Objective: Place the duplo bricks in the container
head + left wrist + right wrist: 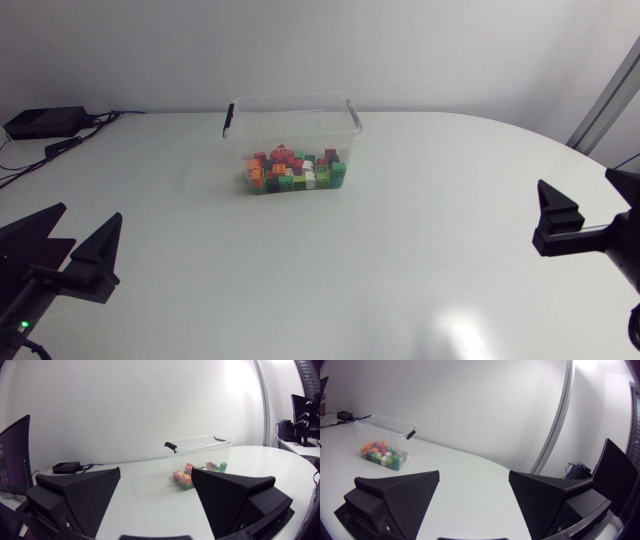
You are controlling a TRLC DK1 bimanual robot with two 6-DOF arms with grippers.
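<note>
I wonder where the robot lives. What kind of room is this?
Probably a robot lab or workroom: a left gripper and a right gripper hang over a big white table, with one clear box of toy bricks and a black box with cables.

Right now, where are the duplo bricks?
In the head view, the bricks lie piled inside the clear container, which stands at the far middle of the table, between the two arms' sides.

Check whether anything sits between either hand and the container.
Nothing visible. Only bare table lies between the left hand, the right hand and the container; the bricks in view are already inside it.
</note>
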